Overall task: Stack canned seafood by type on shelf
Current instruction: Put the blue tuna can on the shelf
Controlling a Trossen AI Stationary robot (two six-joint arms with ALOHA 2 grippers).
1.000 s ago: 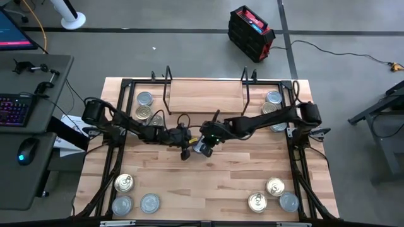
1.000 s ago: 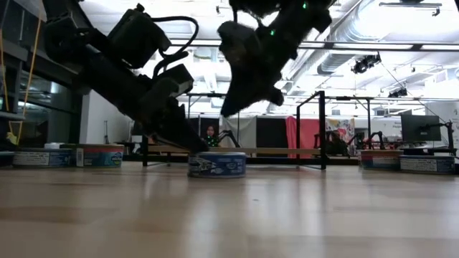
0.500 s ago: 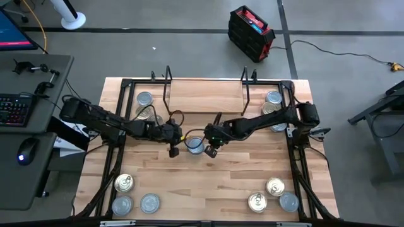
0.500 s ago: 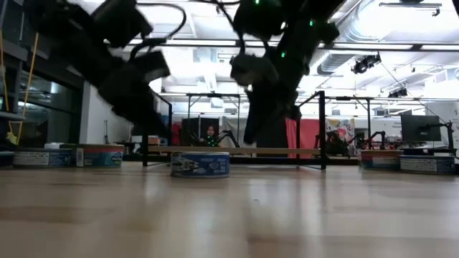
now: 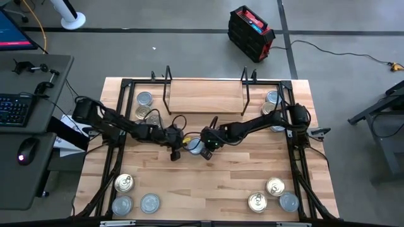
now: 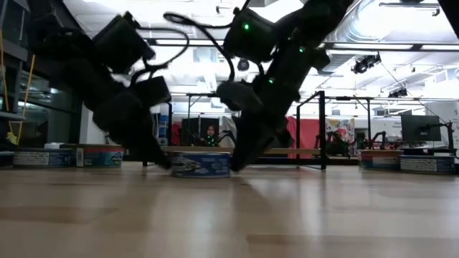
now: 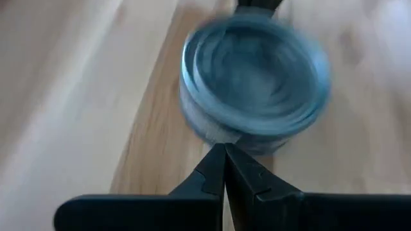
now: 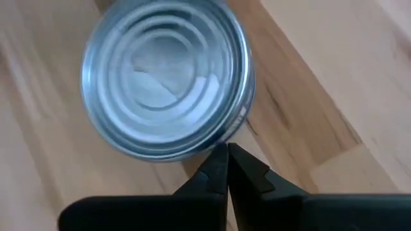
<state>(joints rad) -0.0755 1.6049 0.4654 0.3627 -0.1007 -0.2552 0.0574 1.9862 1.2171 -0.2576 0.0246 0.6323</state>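
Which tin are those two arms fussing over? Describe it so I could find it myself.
Look at the middle of the wooden table, just in front of the shelf. A silver-blue tin sits there alone between the shut left gripper and right gripper; every other tin lies near a corner.

Grey concrete floor [image 5: 189, 44] all round the wooden table [image 5: 208, 183]. Red-and-black case [image 5: 250, 25] on the floor behind it, cable [image 5: 334, 49] trailing off beside. Grey desk [image 5: 31, 126] at one side with a keyboard [image 5: 12, 110] and mouse [image 5: 24, 153]; white stand base [image 5: 71, 19] near the corner. Looking level across: white ceiling with exposed ducts [image 6: 387, 32], bright strip lights, black frame uprights [image 6: 321, 129], red panel [image 6: 305, 132], a monitor [image 6: 419, 127], a person [image 6: 210, 133] seated far back.
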